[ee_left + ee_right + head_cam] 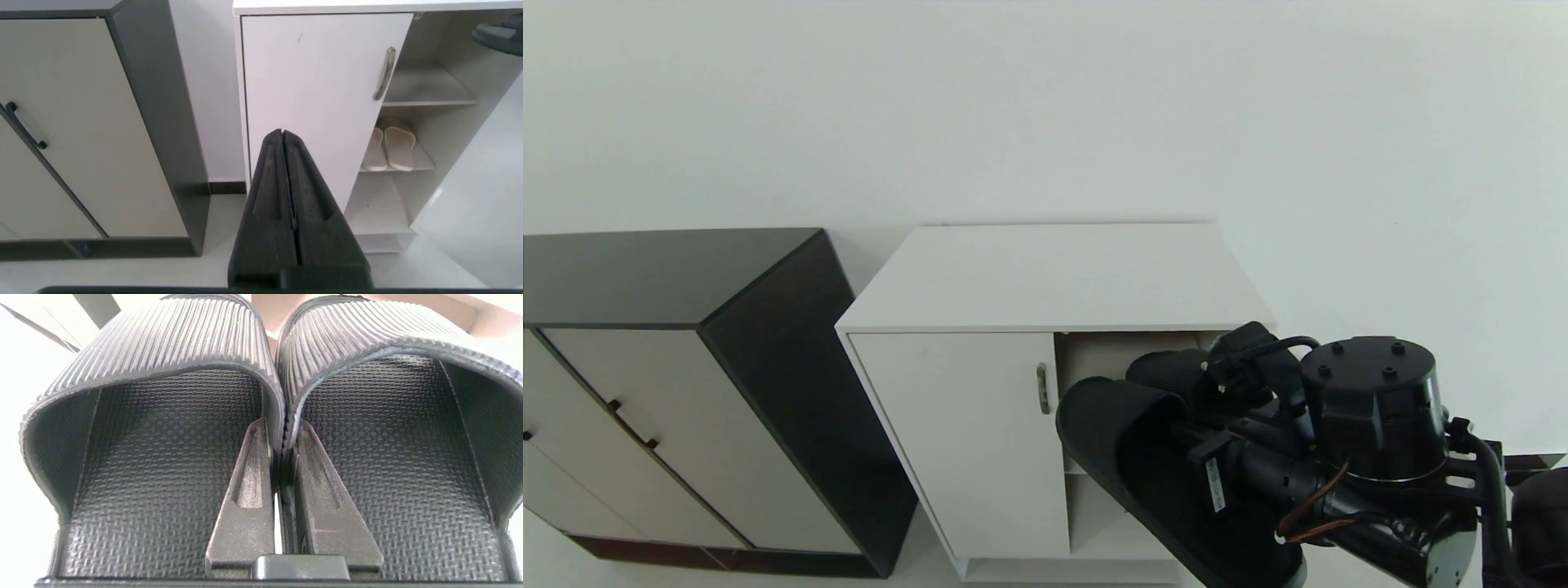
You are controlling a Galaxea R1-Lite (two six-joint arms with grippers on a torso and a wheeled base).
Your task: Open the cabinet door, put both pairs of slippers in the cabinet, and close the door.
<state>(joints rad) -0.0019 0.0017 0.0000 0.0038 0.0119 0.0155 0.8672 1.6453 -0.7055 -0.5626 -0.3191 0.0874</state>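
Black-sided storage unit [768, 367] stands at the left, just beside the white cabinet [1054, 278]; it plays no part in the task. The left gripper [283, 137] hangs in front of the cabinet's closed left door [319, 98], its fingers pressed together with nothing between them. It appears to be parked clear of the loading path. The handle [1043, 389] sits at that door's right edge, bordering the open right compartment.

Pale slippers [388, 147] lie side by side on the middle shelf [409, 167], near its left edge, so one pair is judged already stowed. Black slippers [1111, 425] are held at the compartment's opening, just below the cabinet's top edge, toes toward the interior. The right gripper [281, 437] has its fingers narrow, clamped on the two adjoining inner walls of the pair. This lets one grasp carry both slippers.

View coverage:
- The left wrist view shows the shelves and the pale pair, which the arm and load mask in the head view.
- The right wrist view alone shows the pinch.
- The head view places the load against the cabinet.
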